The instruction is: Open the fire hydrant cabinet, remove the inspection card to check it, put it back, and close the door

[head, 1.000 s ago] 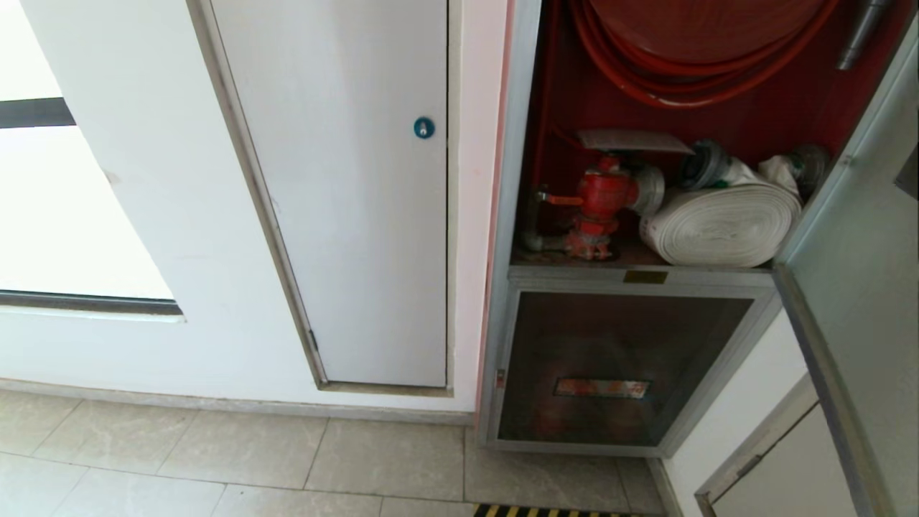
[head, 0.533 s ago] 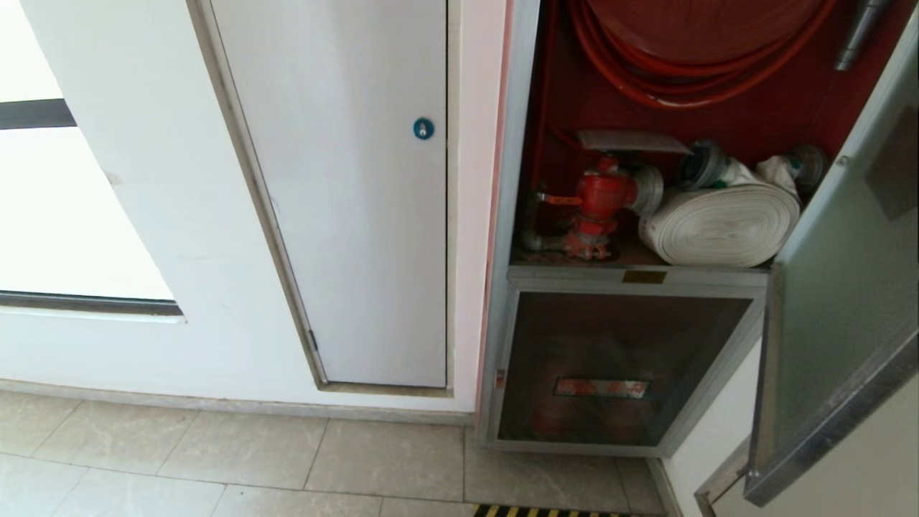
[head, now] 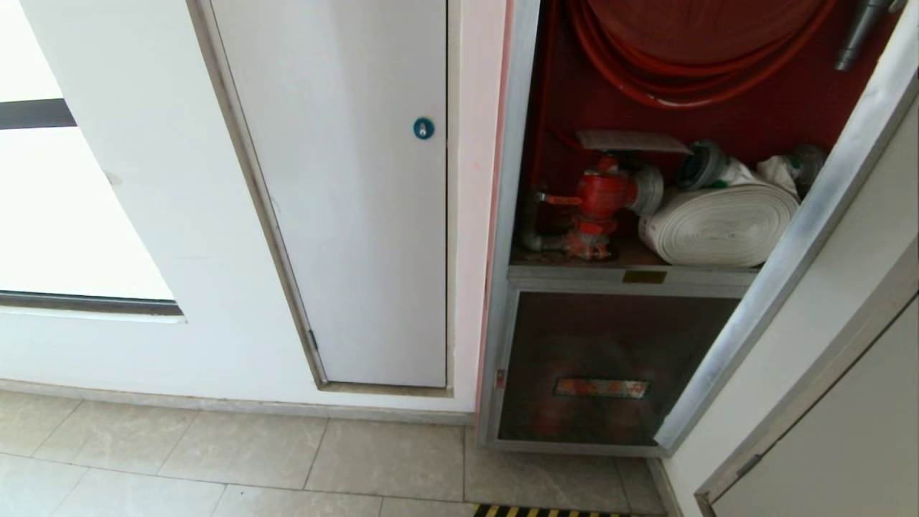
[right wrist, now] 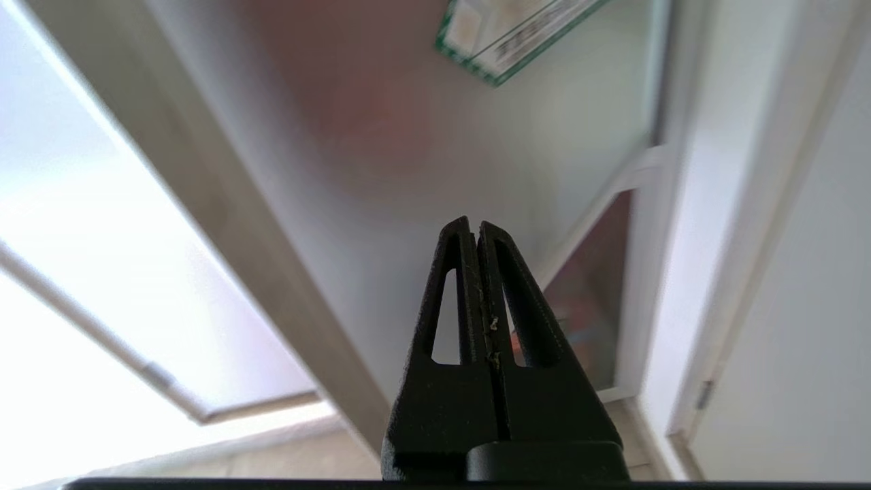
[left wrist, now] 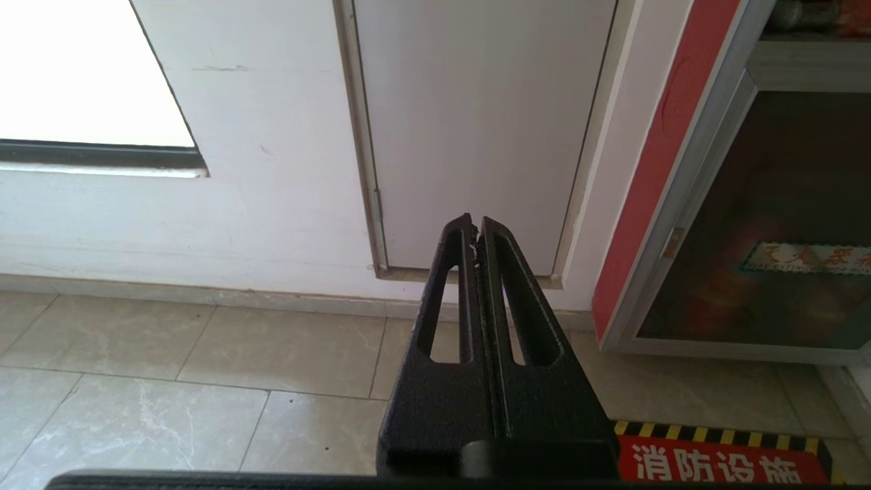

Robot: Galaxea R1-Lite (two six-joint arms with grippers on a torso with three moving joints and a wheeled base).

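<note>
Aluminium-framed door (right wrist: 381, 156) blurred before the right pincer (right wrist: 475, 228) (pressed together), sticker (right wrist: 507, 30) cut off.

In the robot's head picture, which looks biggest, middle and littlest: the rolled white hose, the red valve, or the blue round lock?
Largest to smallest, as they look in the head view:
1. rolled white hose
2. red valve
3. blue round lock
The hose and valve sit side by side on one shelf, so their order is fairly sure.

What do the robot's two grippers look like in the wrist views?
The left gripper and right gripper look alike: matte black, textured, two tapered fingers, each with a long slot cut through it. Whitish specks sit along the seam between them. No cables or markings show.
</note>
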